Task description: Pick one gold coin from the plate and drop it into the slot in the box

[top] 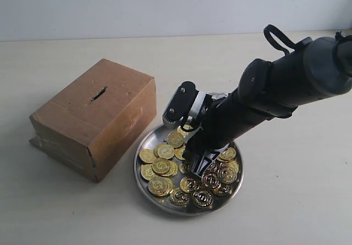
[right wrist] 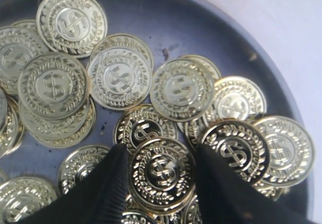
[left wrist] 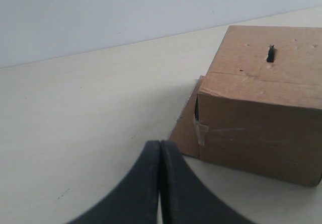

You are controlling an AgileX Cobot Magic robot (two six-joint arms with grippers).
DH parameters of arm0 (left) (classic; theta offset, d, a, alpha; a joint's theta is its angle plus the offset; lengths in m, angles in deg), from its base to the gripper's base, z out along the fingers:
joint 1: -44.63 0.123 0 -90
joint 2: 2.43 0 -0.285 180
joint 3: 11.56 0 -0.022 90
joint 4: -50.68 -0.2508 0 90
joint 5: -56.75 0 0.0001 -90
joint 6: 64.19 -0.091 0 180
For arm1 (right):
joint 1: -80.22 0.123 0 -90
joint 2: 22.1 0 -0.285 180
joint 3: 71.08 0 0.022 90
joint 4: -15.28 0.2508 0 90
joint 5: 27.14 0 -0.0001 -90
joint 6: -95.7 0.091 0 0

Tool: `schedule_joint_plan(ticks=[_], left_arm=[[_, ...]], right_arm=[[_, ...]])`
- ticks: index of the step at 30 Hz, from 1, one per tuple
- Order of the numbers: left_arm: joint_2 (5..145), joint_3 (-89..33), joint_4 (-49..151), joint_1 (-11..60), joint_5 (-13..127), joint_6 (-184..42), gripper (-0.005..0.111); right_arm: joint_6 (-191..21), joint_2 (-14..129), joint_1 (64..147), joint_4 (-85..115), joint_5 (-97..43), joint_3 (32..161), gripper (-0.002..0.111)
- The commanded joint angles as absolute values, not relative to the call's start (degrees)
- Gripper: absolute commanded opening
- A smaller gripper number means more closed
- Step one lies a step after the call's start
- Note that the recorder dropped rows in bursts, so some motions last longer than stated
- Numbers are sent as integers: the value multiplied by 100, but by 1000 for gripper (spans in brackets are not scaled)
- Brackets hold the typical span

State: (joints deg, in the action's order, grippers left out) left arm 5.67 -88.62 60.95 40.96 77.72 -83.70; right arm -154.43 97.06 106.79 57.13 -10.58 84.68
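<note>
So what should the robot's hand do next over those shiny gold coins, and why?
Probably squeeze shut. The right gripper has its black fingers either side of one round gold coin lying in the round shiny silver metal plate, so closing should pinch it by its edges for lifting.

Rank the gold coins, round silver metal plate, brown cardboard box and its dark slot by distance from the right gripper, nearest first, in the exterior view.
From the right gripper:
1. Gold coins, at its fingertips.
2. Round silver metal plate, just beneath them.
3. Brown cardboard box, left of the plate.
4. Dark slot, on the box top, farthest left.
</note>
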Motion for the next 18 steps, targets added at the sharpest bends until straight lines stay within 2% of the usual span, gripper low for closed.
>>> schedule_joint_plan(ticks=[1, 18], left_arm=[[536, -8877, 6092, 4067, 7716, -8354, 1], [536, -8877, 6092, 4067, 7716, -8354, 1]], right_arm=[[-15414, 9758, 10690, 5687, -1007, 8482, 21], [-15414, 9236, 10690, 5699, -584, 8482, 21]])
